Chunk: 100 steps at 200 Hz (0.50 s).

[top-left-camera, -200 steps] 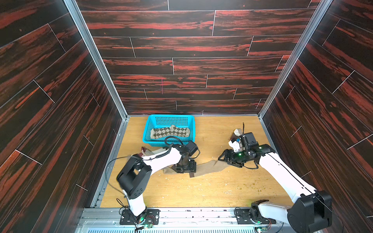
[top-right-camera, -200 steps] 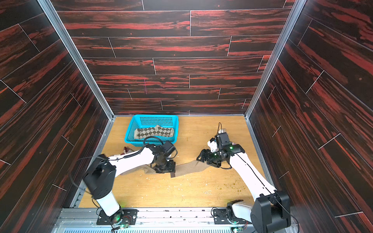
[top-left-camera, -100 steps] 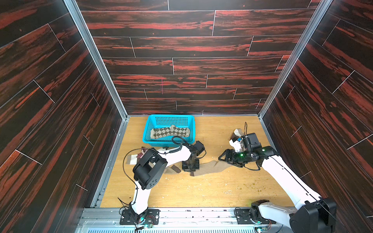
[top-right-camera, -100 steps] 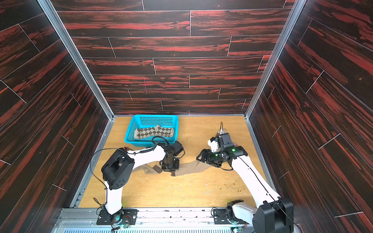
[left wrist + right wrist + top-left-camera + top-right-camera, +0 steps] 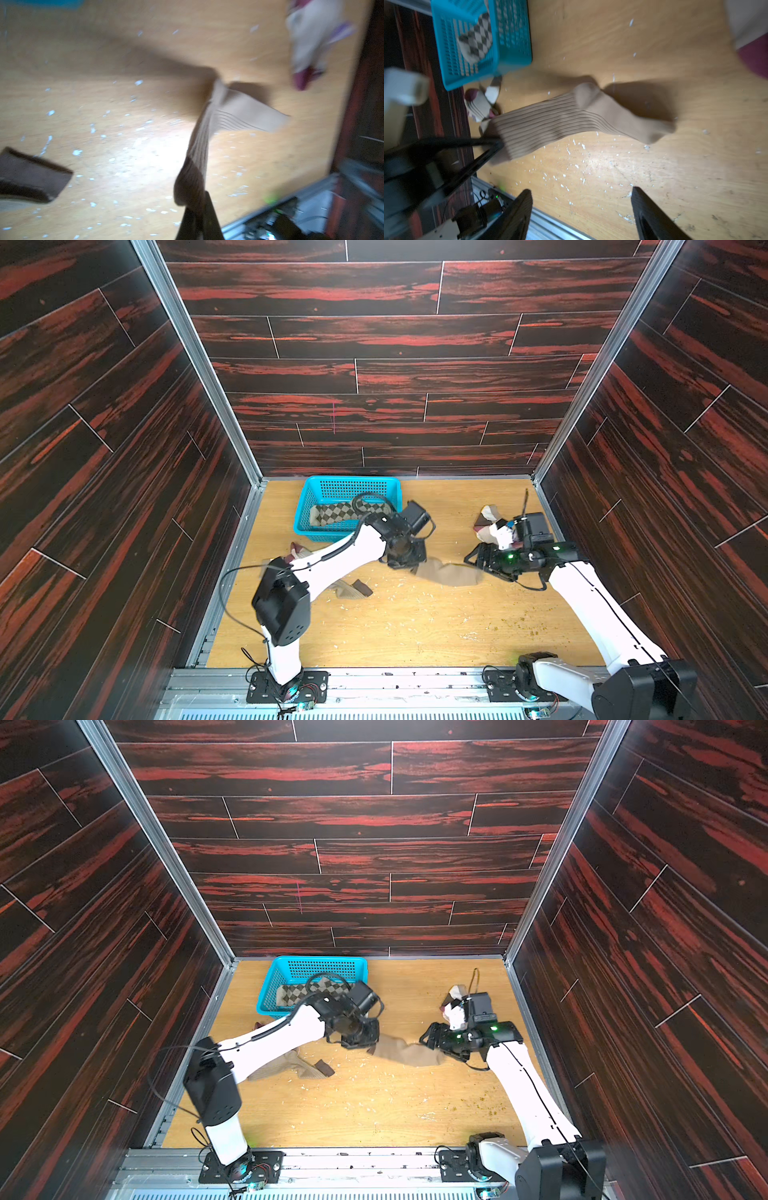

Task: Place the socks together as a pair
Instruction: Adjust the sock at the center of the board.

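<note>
My left gripper (image 5: 197, 207) is shut on the cuff end of a plain tan ribbed sock (image 5: 207, 135), which hangs from it with its foot trailing on the floor. In both top views this tan sock (image 5: 449, 574) (image 5: 407, 1054) stretches between the left gripper (image 5: 409, 566) and my right gripper (image 5: 473, 562). The right gripper (image 5: 581, 193) is open and empty, with the sock (image 5: 571, 118) lying ahead of its fingers. A matching tan sock with a brown cuff (image 5: 353, 591) (image 5: 31, 178) lies by the left arm.
A blue basket (image 5: 307, 526) at the back left holds an argyle sock (image 5: 340, 512). A maroon-beige sock (image 5: 488, 522) lies behind the right wrist. More socks (image 5: 481, 99) lie beside the basket near the left wall. White crumbs litter the wooden floor.
The left gripper has shut on the tan sock's cuff end and carried it up and to the right, away from the other tan sock. The right arm has barely moved.
</note>
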Motion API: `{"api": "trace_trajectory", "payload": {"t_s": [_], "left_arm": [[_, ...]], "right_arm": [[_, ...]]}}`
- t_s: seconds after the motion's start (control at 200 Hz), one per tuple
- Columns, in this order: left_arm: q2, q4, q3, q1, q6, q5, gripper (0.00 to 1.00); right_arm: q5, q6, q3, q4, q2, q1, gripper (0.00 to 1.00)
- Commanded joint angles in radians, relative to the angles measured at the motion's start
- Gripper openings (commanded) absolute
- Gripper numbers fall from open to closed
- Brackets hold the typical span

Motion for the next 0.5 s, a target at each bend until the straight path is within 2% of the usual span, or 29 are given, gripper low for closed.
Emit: {"api": "trace_trajectory", "payload": {"t_s": [0.0, 0.286, 0.411, 0.496], "left_arm": [[-0.035, -0.011, 0.075, -0.023, -0.059, 0.010, 0.02], [0.070, -0.041, 0.327, -0.081, -0.087, 0.045, 0.01], [0.062, -0.050, 0.308, -0.083, -0.084, 0.048, 0.01], [0.013, -0.028, 0.220, -0.082, -0.096, 0.032, 0.01]], "right_arm": [[0.013, -0.017, 0.061, -0.020, -0.019, -0.039, 0.78], [-0.002, -0.014, 0.129, -0.029, -0.029, -0.111, 0.79], [-0.004, -0.018, 0.125, -0.031, -0.035, -0.113, 0.79], [-0.053, -0.026, 0.112, -0.037, -0.033, -0.113, 0.79]]}}
